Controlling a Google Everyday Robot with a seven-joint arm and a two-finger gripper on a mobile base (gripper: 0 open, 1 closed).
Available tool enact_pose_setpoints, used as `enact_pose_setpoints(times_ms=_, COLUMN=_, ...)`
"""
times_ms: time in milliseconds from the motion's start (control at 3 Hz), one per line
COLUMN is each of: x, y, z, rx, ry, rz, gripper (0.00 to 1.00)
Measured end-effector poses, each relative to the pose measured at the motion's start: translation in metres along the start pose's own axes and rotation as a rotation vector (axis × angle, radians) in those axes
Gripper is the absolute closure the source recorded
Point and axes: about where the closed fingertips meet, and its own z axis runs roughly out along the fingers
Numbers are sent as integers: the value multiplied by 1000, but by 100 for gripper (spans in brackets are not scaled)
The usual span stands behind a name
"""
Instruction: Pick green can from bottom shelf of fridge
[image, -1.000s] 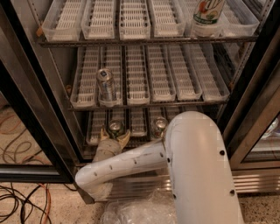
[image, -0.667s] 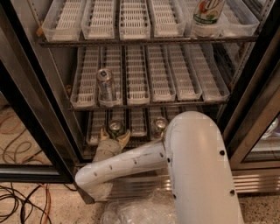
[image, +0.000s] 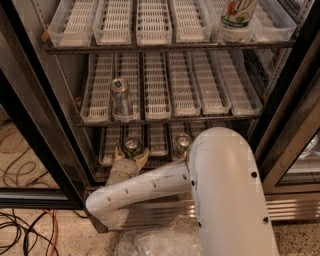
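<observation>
The fridge (image: 50, 125) stands open in front of me. My gripper (image: 131, 156) reaches into the bottom shelf (image: 159, 140) at its left lanes. The green can (image: 132, 145), with a silver pull-tab top, stands upright between my fingers. The left finger (image: 119, 152) and the right finger are on either side of it, and the gripper is closed on the can. My white arm (image: 150, 187) hides the front of the bottom shelf.
A paler can (image: 181, 144) stands two lanes to the right on the bottom shelf. A taller silver can (image: 121, 97) stands on the middle rack. A bottle (image: 238, 17) is on the top rack. Black door frames flank the opening. Cables (image: 20, 230) and a clear plastic bag (image: 155, 242) lie on the floor.
</observation>
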Motion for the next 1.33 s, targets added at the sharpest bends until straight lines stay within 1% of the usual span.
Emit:
enact_pose_setpoints(times_ms=333, x=-3, y=0, z=-1, rx=0, ry=0, rz=0, gripper=74)
enact_pose_setpoints(times_ms=1000, x=-3, y=0, z=-1, rx=0, ry=0, rz=0, gripper=27)
enact_pose_setpoints(times_ms=1333, x=-3, y=0, z=-1, rx=0, ry=0, rz=0, gripper=6)
